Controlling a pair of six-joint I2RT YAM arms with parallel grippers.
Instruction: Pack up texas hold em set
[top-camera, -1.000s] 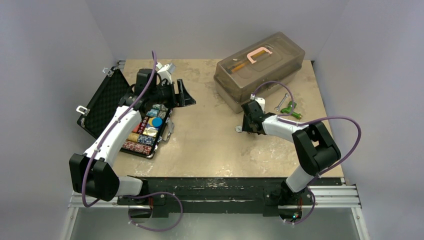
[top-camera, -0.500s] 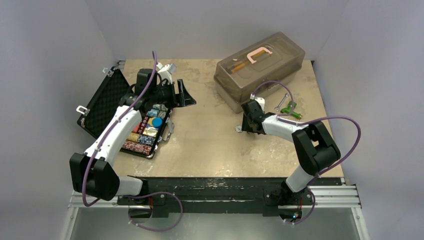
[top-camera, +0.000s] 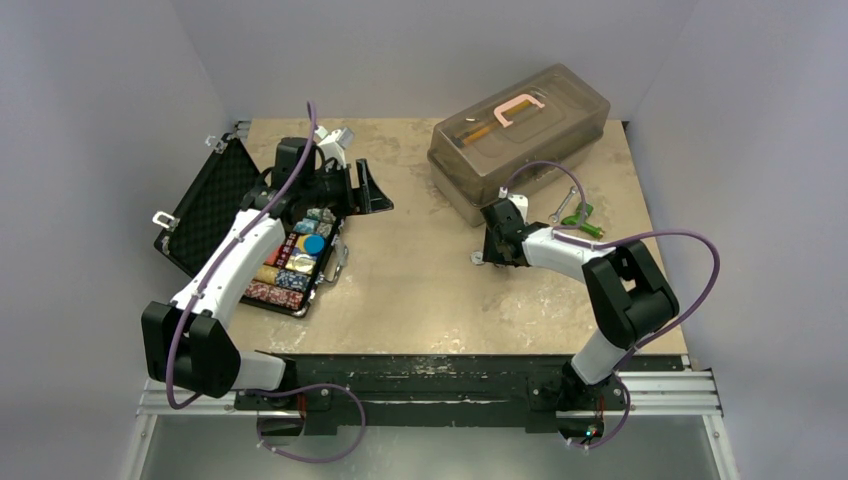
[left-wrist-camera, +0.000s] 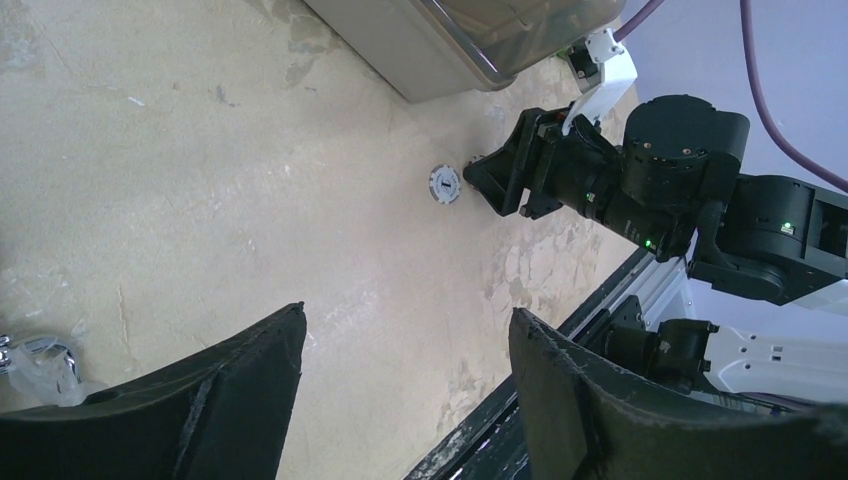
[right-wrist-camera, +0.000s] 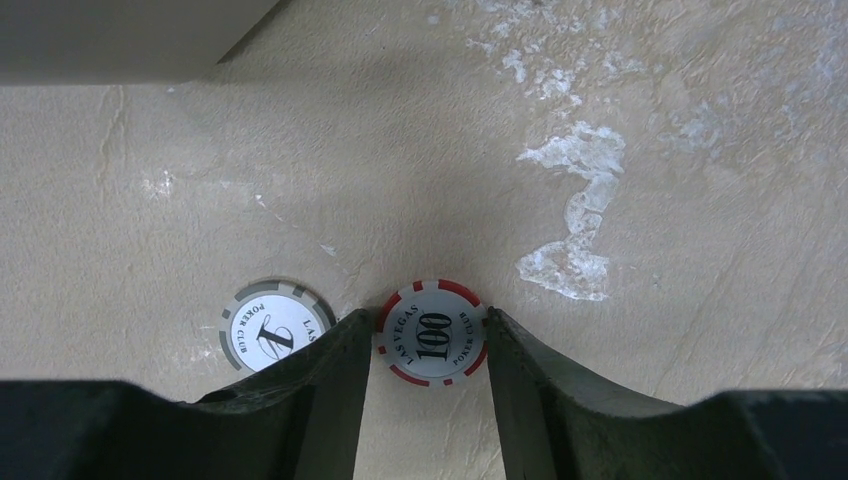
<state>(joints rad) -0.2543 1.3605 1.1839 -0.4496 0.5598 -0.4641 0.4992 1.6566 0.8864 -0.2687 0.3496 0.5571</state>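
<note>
The black briefcase lies open at the left, its lid back and rows of coloured chips in the tray, a blue disc on top. My left gripper hovers open over the case's far end with nothing between its fingers. At centre right, my right gripper is down on the table, its fingertips touching both sides of a red-and-white "100" chip that lies flat. A grey-and-white chip lies just left of it, also seen in the left wrist view.
A translucent grey tub with a pink clamp on it stands at the back right. A green-handled tool and a wrench lie between the tub and the right arm. The table's front rail is dark.
The right gripper's jaws have drawn in slightly around the red chip. Both arms have barely moved.
</note>
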